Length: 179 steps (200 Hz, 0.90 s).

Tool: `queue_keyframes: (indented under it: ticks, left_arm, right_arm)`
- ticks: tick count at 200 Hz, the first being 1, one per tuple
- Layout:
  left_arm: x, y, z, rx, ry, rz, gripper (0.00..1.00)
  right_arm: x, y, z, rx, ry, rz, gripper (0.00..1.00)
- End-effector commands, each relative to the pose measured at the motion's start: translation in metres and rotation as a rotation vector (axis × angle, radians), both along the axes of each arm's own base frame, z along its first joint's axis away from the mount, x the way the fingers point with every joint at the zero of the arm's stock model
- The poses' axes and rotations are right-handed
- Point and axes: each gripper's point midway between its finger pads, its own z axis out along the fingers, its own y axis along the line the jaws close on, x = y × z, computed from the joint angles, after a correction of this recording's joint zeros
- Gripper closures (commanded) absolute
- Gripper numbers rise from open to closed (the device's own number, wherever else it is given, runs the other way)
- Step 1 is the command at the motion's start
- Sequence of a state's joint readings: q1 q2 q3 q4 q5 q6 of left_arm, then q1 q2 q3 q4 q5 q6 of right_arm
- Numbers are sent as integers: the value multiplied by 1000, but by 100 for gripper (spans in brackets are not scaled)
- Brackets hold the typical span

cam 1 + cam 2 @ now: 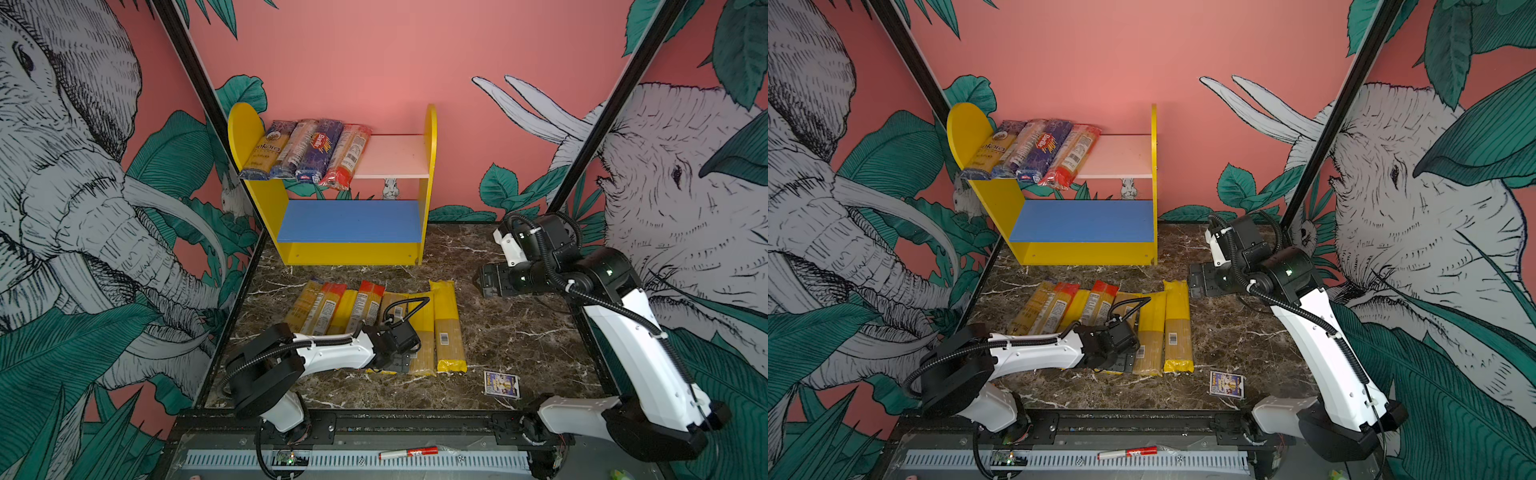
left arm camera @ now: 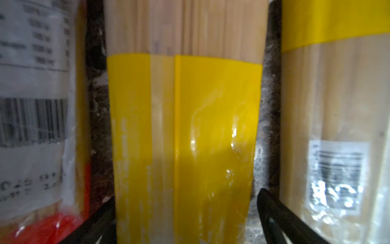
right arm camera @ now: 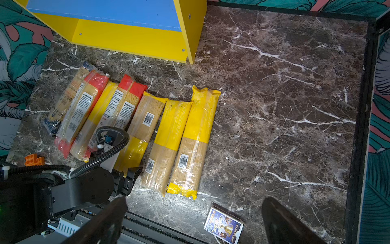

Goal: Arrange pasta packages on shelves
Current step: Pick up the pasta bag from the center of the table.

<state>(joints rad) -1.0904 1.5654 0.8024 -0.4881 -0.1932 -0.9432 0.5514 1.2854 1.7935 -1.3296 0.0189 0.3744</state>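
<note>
The shelves stand at the back, a small yellow unit. Several pasta packages lie side by side on the left of its pale upper board. The blue lower board is bare. Several more pasta packages lie in a row on the marble table. My left gripper is open and low over the near yellow end of the third packet from the right. One finger stands clear of the packet's side. My right gripper hovers open and empty, right of the row.
A small purple-blue card box lies near the table's front right. An orange toy block sits left of the row by the left arm. A red and white marker rests on the front rail. Patterned walls close in both sides.
</note>
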Motion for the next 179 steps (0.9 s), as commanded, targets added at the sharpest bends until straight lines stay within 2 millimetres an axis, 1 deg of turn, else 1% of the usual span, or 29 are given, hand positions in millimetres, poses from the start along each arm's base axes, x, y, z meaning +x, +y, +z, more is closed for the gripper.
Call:
queue_keyframes:
  ticks: [1, 10, 19, 40, 61, 79, 85, 95, 99, 148, 159, 179]
  left_arm:
    - [-30, 20, -43, 68, 151, 48, 7]
    - [-33, 23, -48, 85, 167, 53, 9]
    - [-37, 25, -53, 95, 180, 55, 15]
    - [-44, 27, -62, 99, 201, 58, 32]
    - [-47, 27, -64, 89, 211, 55, 48]
    - [-48, 28, -61, 85, 206, 42, 72]
    - [-48, 29, -58, 86, 201, 38, 79]
    - [-46, 30, -52, 88, 188, 31, 95]
    - [-46, 31, -49, 89, 183, 27, 100]
    - [-33, 41, -7, 62, 64, 5, 100]
    - [-29, 41, 5, 33, 25, 5, 100]
    - [-22, 40, 21, -35, -33, 11, 100]
  right_arm:
    - [0, -5, 0, -17, 6, -16, 1]
    - [0, -4, -1, -17, 9, -13, 1]
    - [0, -4, -2, -19, 11, -14, 1]
    - [1, -3, -3, -19, 14, -11, 1]
    - [2, -2, -2, -18, 14, -9, 1]
    - [3, -1, -2, -18, 13, -7, 1]
    - [3, -1, -1, -17, 13, -6, 1]
    - [4, 0, -1, -13, 13, -5, 1]
    - [4, 1, -1, -12, 13, -4, 1]
    - [9, 11, -1, 23, 18, 12, 1]
    - [10, 13, -1, 29, 21, 17, 1]
    - [12, 16, 0, 43, 21, 23, 1]
